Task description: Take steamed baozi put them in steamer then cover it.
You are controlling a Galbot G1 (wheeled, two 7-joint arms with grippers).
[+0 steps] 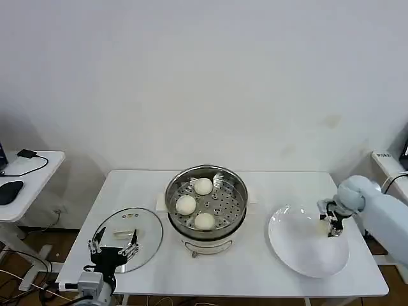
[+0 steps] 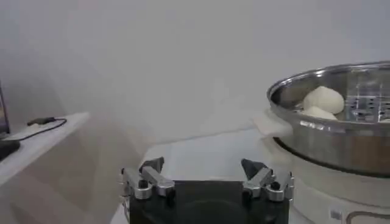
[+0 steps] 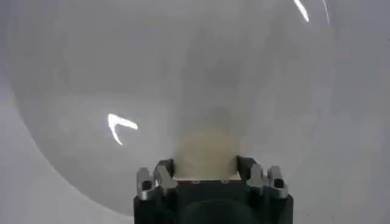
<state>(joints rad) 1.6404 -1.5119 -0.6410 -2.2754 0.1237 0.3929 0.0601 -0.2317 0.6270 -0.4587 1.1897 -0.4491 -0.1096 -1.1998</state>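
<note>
The steamer (image 1: 237,185) stands mid-table and holds three steamed baozi (image 1: 203,186) on its perforated tray. In the left wrist view the steamer (image 2: 341,143) is close by with baozi (image 2: 323,97) showing over the rim. My right gripper (image 1: 333,225) is low over the right part of the white plate (image 1: 299,252). In the right wrist view a fourth baozi (image 3: 206,151) sits between the fingers of my right gripper (image 3: 204,165), which is shut on it over the plate (image 3: 122,85). My left gripper (image 1: 115,245) (image 2: 204,167) hangs open above the glass lid (image 1: 145,224) with nothing in it.
The glass lid lies flat on the table's front left, the plate on the front right. A small side table (image 1: 38,185) with a mouse (image 1: 9,190) and a cable stands to the left. A white wall rises behind the table.
</note>
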